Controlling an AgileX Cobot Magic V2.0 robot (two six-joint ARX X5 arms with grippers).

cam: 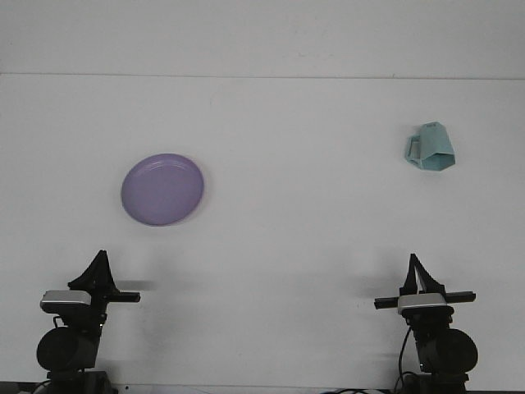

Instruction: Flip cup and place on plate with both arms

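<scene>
A light teal faceted cup (432, 147) lies on its side on the white table at the right, well back. Its handle points left and its wider end, the mouth, faces the near edge. A round purple plate (162, 189) lies flat at the left with nothing on it. My left gripper (100, 256) is low at the near left, in front of the plate and well short of it. Its fingers come together in a point. My right gripper (413, 261) is at the near right, in front of the cup and far from it, fingers together and holding nothing.
The white table (295, 222) runs back to a pale wall. Between the plate and the cup is a wide stretch of bare surface. The near table edge lies just below the arm bases.
</scene>
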